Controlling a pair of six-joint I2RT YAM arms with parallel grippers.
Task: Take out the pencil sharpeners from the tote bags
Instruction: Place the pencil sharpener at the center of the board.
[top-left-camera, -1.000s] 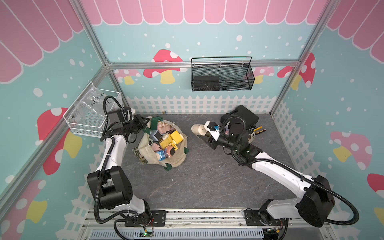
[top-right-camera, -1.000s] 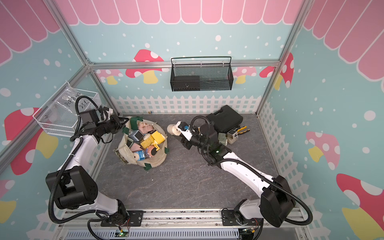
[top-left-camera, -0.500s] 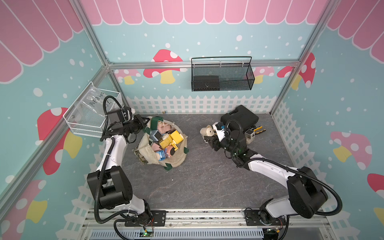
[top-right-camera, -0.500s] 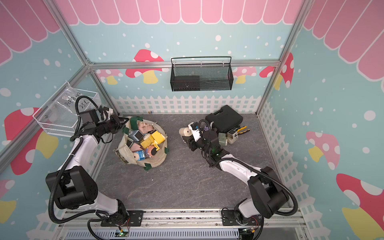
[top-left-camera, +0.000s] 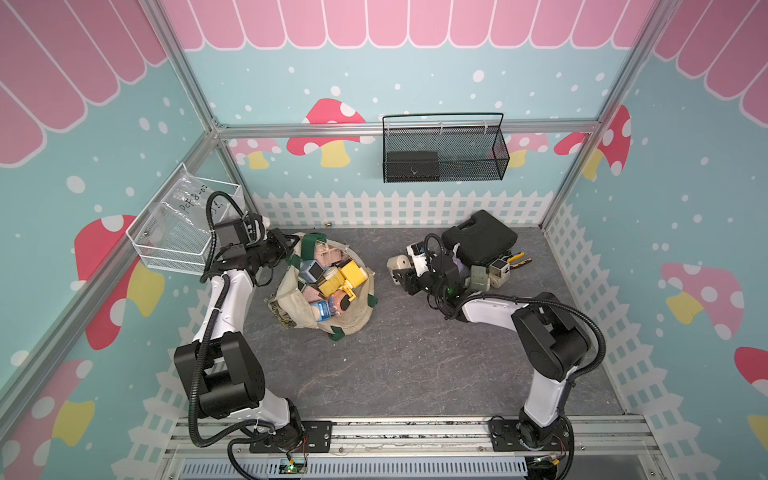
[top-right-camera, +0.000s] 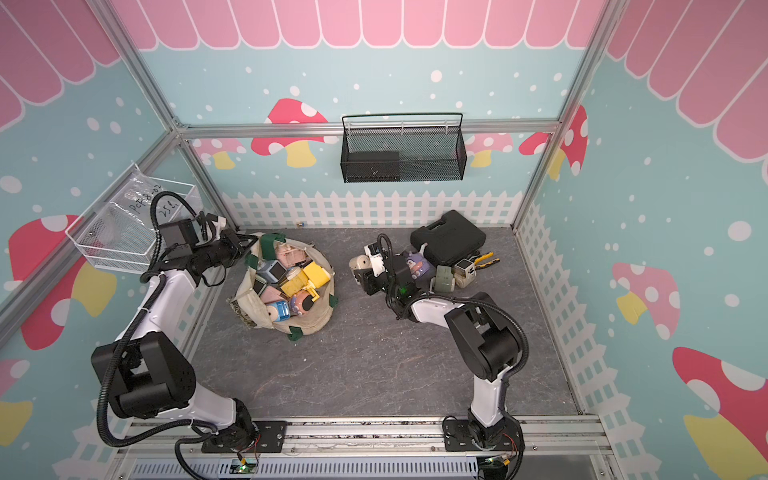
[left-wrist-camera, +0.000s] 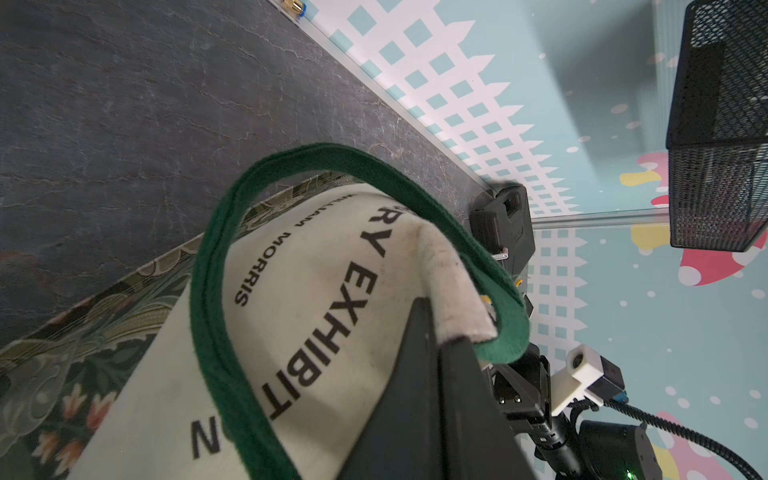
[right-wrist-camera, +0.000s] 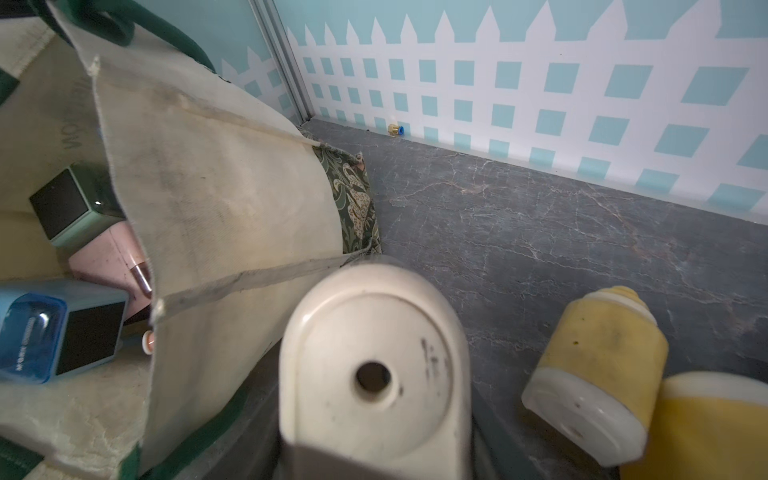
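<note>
Between right jaws sits a beige sharpener (right-wrist-camera: 374, 332).

Overhead top views; wrist views hug tote bag (left-wrist-camera: 316, 266).

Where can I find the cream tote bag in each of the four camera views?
Both top views: the tote bag sits open on the floor, left of centre.
Left wrist: its lettered side and green strap fill the foreground; the left hand pinches its rim.
Right wrist: its open mouth shows beside the beige sharpener.
Shared landmark: the brass fitting at the back fence's foot.
</note>
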